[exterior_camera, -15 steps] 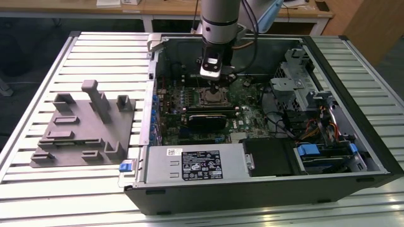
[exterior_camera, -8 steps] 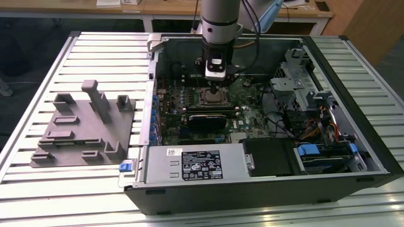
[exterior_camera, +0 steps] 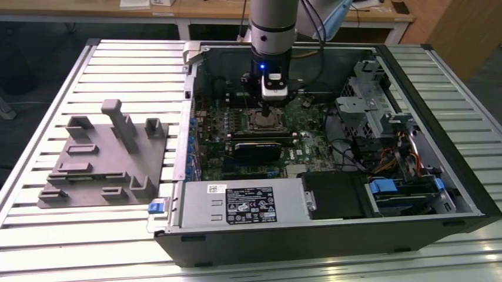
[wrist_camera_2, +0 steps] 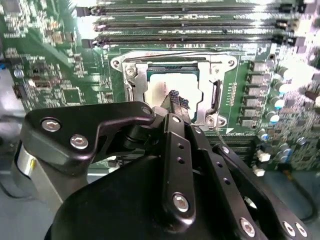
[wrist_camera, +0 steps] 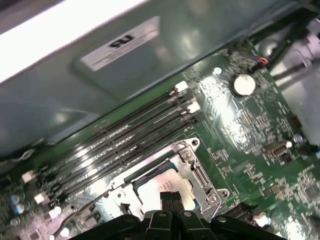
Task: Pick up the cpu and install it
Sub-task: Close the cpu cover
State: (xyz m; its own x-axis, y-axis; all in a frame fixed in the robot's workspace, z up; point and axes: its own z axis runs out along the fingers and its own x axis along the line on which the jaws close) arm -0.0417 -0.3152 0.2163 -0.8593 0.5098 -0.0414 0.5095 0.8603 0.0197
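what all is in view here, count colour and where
small flat square silvery-white cpu: 1, silvery-white, in the metal socket frame on the motherboard
green motherboard: 1, green, inside the case
black rectangular heatsink block: 1, black, between socket and power supply box
gray power supply box with a white label: 1, gray, inside the case
open dark computer case: 1, dark gray, on the table
gray plastic fixture: 1, gray, on the table, exterior view's left of the case
slatted metal table: 1, silver, under everything
robot arm: 1, silver-gray, above the case
gripper: 1, black, shut, tips at the cpu
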